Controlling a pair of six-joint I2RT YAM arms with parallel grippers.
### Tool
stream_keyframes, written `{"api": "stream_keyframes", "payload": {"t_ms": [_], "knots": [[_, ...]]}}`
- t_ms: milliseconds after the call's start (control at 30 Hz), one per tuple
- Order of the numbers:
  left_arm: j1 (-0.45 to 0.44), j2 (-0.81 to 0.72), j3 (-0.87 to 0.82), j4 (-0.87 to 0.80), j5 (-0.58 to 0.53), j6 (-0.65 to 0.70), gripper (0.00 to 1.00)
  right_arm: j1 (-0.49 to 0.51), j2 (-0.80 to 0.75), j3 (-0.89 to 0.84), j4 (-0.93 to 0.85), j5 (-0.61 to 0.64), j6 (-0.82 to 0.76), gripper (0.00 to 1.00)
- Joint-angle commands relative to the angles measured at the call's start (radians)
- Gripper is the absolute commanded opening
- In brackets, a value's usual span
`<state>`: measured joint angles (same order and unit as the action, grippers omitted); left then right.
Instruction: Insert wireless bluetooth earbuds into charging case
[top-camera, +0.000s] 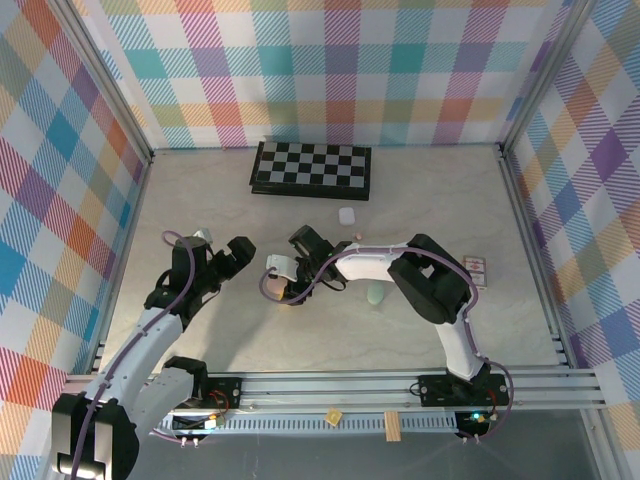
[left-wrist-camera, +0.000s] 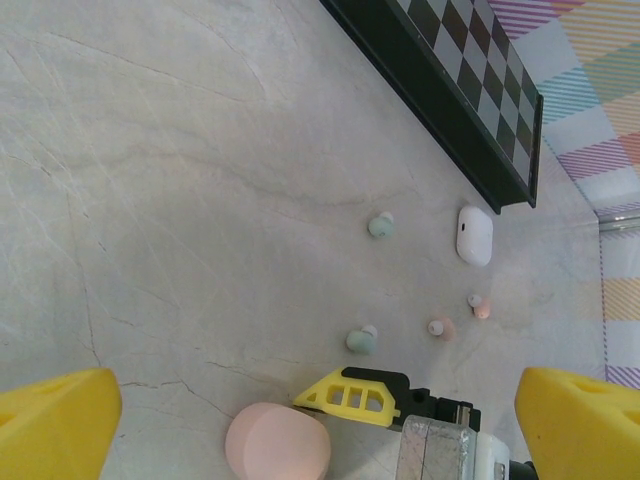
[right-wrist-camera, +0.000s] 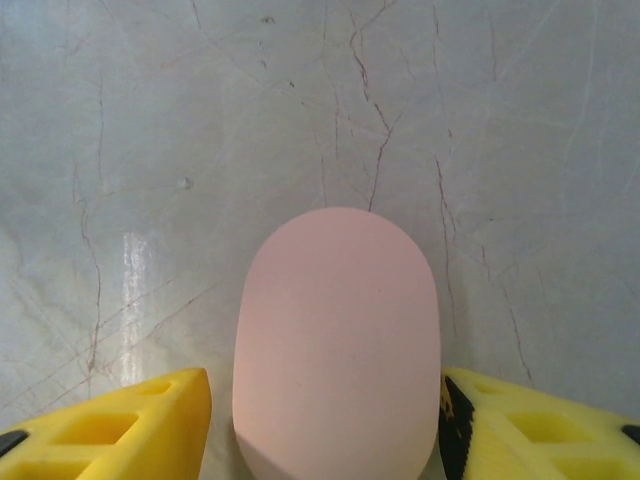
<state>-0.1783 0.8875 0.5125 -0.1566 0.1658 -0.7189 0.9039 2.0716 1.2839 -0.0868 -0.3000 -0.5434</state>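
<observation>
Straddling the pink charging case (right-wrist-camera: 335, 340) at lower centre, the right gripper (right-wrist-camera: 325, 405) stood unclenched, with a gap on one side. The left gripper (top-camera: 228, 252) gaped empty. The earbuds (left-wrist-camera: 361, 340) lay loose on the table (left-wrist-camera: 180, 200), right of centre. Securing the case seemed the step in hand; the next move called for a square clench.

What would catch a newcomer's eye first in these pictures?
A pink pebble-shaped case lies on the marble-look table between the right end effector's yellow fingers. Beyond it, tiny green and pink earbuds and a white case lie scattered, with a chessboard at the far wall.
</observation>
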Motion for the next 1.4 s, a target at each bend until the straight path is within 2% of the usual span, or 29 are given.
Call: {"api": "stream_keyframes", "payload": {"t_ms": [0, 200, 433, 633, 867, 933, 1067, 1367], "knots": [[0.019, -0.026, -0.011, -0.003, -0.002, 0.007, 1.0, 0.006, 0.014, 0.019, -0.037, 0.002, -0.034, 0.59], [0.018, -0.026, -0.012, -0.008, -0.002, 0.019, 1.0, 0.005, 0.005, 0.016, -0.029, -0.011, -0.017, 0.45], [0.019, -0.064, -0.015, -0.027, -0.036, 0.075, 1.0, 0.006, -0.041, -0.003, -0.039, -0.004, 0.0, 0.42], [0.014, -0.105, -0.023, 0.052, 0.022, 0.187, 1.0, -0.02, -0.192, -0.097, -0.013, -0.015, 0.078, 0.4], [-0.009, -0.153, -0.016, 0.155, 0.13, 0.333, 1.0, -0.093, -0.404, -0.193, -0.096, -0.037, 0.088, 0.39], [-0.051, -0.163, -0.014, 0.192, 0.195, 0.439, 1.0, -0.128, -0.478, -0.211, -0.14, -0.059, 0.089, 0.39], [-0.162, -0.145, 0.058, 0.123, 0.232, 0.609, 1.0, -0.185, -0.593, -0.217, -0.237, -0.12, 0.075, 0.4], [-0.379, -0.074, 0.064, 0.307, 0.337, 0.78, 1.0, -0.277, -0.777, -0.14, -0.485, -0.226, 0.013, 0.39]]}}
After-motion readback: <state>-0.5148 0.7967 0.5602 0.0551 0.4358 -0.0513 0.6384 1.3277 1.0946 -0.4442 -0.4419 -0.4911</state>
